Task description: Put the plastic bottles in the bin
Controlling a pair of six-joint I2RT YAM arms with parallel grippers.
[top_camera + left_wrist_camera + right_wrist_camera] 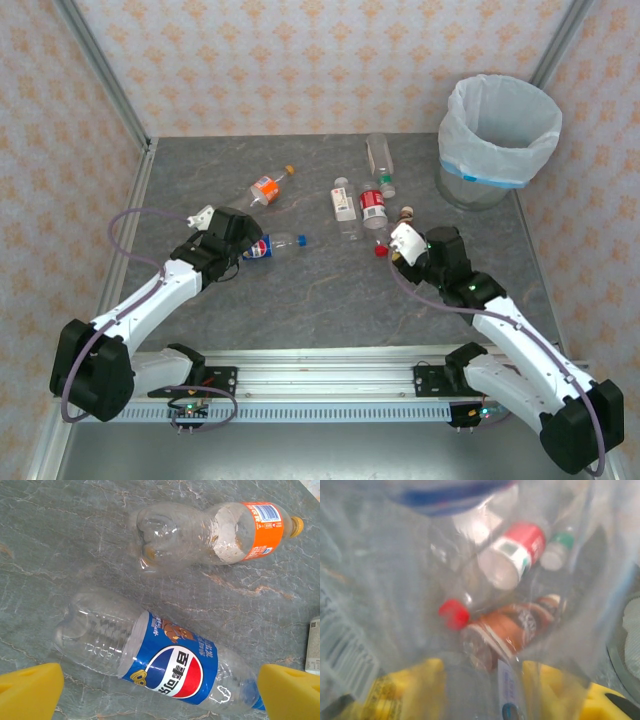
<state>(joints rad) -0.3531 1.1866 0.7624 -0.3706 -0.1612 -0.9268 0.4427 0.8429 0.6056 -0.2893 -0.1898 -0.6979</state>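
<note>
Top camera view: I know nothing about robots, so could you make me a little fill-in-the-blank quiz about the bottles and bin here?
The bin is lined with a ___ bag. The left gripper is open above a lying bottle whose label is mainly ___. The neighbouring bottle has an ___ label.
Missing words: white; blue; orange.

About eight plastic bottles [268, 188], one bin [500, 165], two robot arms [160, 290]
</note>
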